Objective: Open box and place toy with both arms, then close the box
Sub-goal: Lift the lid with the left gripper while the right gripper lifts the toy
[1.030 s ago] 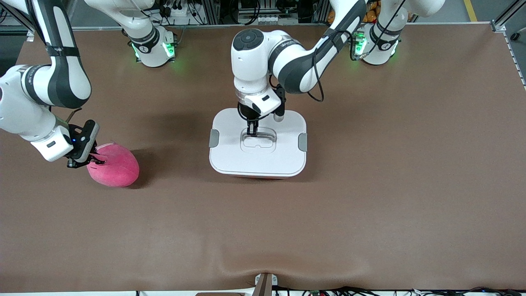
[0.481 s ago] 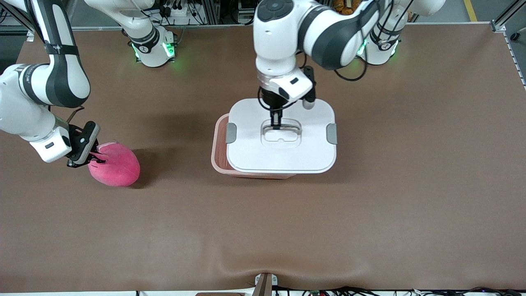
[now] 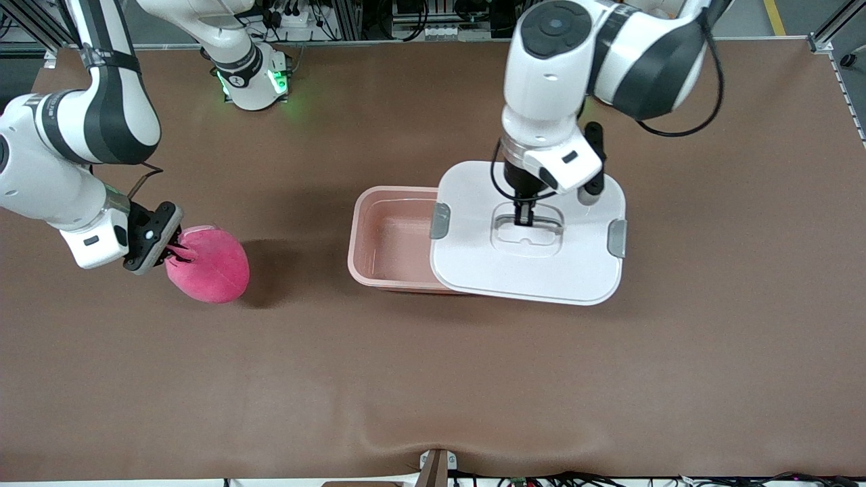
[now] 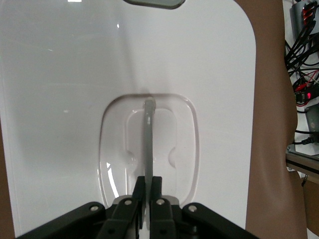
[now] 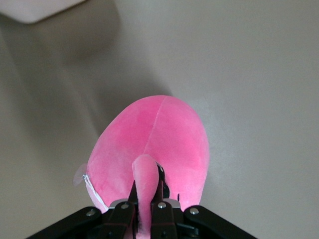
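The left gripper [image 3: 522, 218] was clamped on the lid's [image 3: 528, 270] clear handle [image 4: 148, 144], holding it level, partly over the tub [image 3: 379, 237] toward the left arm's end, exposing the cavity for loading. The right gripper [image 3: 177, 251] pinched the toy's [image 3: 210, 265] ear above the counter [image 3: 433, 379], its long axis pointing roughly toward the tub.
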`<state>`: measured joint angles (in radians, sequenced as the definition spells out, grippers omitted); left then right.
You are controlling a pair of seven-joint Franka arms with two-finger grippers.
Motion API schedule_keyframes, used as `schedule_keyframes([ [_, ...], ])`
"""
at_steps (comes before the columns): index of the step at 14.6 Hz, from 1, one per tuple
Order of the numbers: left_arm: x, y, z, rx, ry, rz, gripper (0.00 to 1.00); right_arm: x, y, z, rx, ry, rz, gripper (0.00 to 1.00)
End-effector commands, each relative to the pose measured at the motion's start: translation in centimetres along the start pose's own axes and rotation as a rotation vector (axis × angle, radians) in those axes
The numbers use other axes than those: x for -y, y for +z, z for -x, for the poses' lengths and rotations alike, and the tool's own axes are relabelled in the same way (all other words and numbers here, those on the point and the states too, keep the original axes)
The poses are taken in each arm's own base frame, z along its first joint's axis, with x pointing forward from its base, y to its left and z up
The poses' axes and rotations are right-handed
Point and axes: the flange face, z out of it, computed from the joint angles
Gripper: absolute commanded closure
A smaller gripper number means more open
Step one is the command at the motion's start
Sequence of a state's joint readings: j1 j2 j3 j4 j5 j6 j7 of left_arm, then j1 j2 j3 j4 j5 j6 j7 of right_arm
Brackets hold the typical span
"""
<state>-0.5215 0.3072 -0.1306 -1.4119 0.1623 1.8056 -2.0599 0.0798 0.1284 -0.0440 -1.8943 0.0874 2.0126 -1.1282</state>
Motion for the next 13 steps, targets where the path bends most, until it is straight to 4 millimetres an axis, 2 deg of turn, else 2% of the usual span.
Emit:
schedule_keyframes([
  [1,0.0,-0.6,-3.3,0.004,0.043,-0.017,1.0,1.1,-2.1,-2.0,-0.009,0.096,-0.007,1.0],
  [2,-0.1,-0.7,-4.2,0.001,0.059,-0.016,1.0,1.5,-2.9,-3.0,-0.011,0.123,-0.005,1.0],
  [4,-1.0,-0.1,-7.3,-0.005,0.028,-0.026,1.0,2.1,-4.4,-4.4,-0.013,0.193,-0.006,1.0],
  [8,-2.1,1.4,-12.1,0.006,0.026,-0.062,1.0,4.0,-5.9,-8.0,-0.025,0.323,0.007,1.0],
  [9,-2.2,2.0,-13.6,0.006,0.029,-0.078,1.0,4.3,-6.4,-8.8,-0.034,0.36,0.014,1.0],
  [13,-1.7,3.9,-17.2,-0.002,0.081,-0.144,1.0,6.8,-8.1,-12.8,-0.064,0.5,0.031,1.0],
])
